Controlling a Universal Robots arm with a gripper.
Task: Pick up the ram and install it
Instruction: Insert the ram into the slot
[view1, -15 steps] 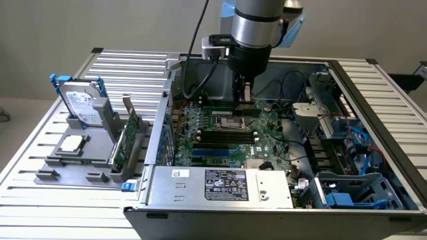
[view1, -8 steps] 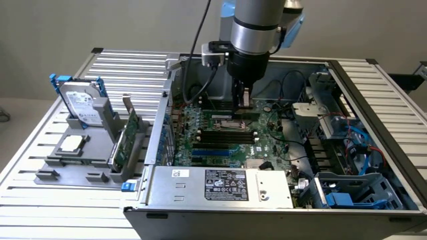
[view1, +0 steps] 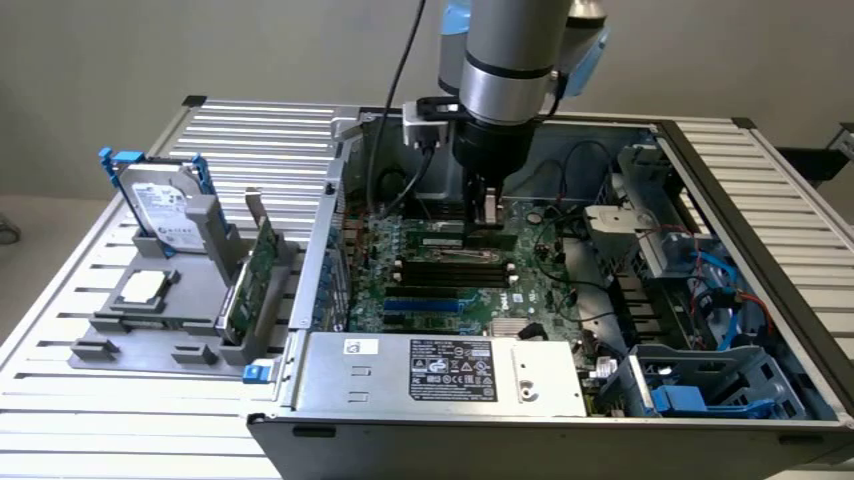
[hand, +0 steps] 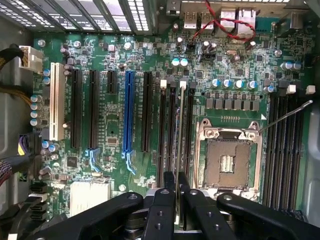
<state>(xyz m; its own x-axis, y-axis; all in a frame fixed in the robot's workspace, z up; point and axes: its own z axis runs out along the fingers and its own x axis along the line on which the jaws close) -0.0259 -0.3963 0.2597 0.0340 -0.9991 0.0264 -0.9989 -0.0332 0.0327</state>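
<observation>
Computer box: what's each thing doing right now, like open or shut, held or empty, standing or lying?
computer case, open, lying on its side.
gripper, shut on the ram.
ram, held on edge over the memory slots.
processor socket, empty.
hard drive, standing upright in the grey holder.
expansion card, standing on edge in the same holder.
</observation>
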